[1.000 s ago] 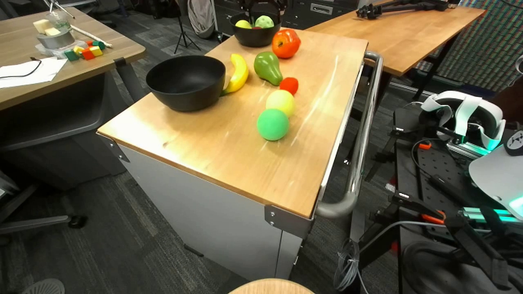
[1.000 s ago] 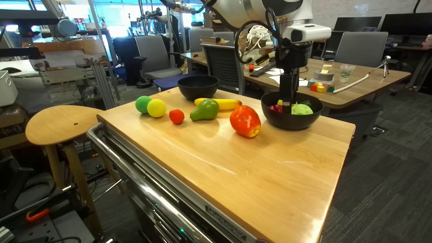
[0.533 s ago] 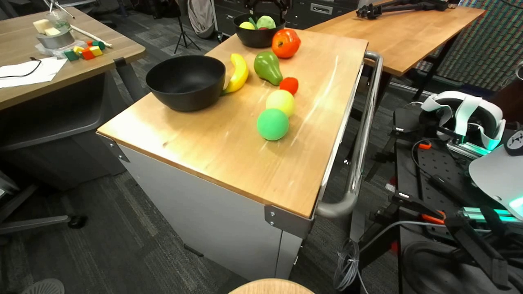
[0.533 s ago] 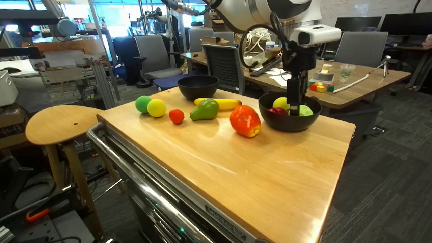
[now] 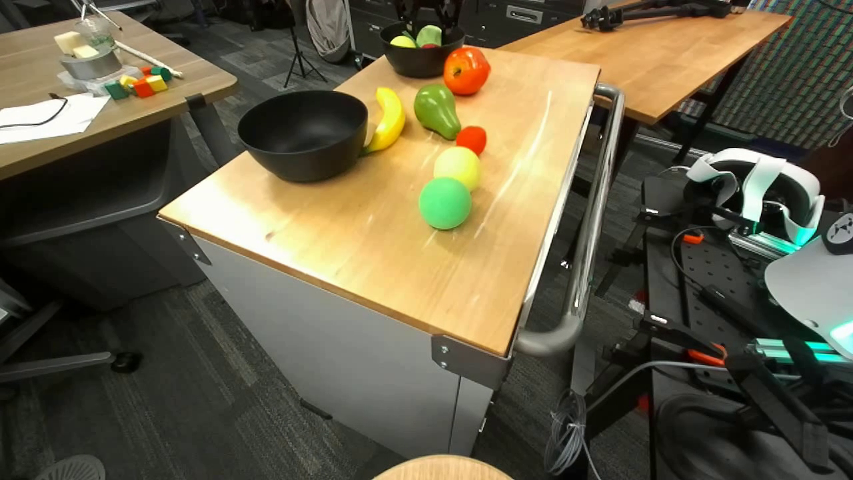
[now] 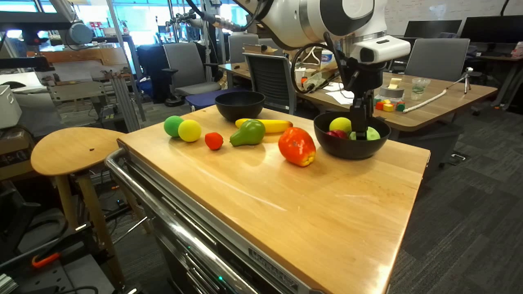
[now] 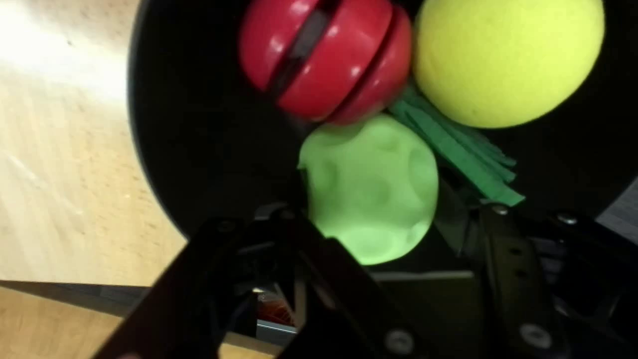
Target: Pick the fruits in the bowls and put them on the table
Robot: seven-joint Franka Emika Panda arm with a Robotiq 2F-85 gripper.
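Table [image 6: 327, 228]: two bowls [image 5: 303, 160], six fruits [image 6: 250, 133] outside them.

Two black bowls [image 5: 303, 163], six fruits [image 6: 249, 133] outside, three round fruits [image 7: 371, 187] inside

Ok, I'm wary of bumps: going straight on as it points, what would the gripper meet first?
Probably the inside of the black bowl below: the jaws straddle the pale green ball. Depth is unclear.
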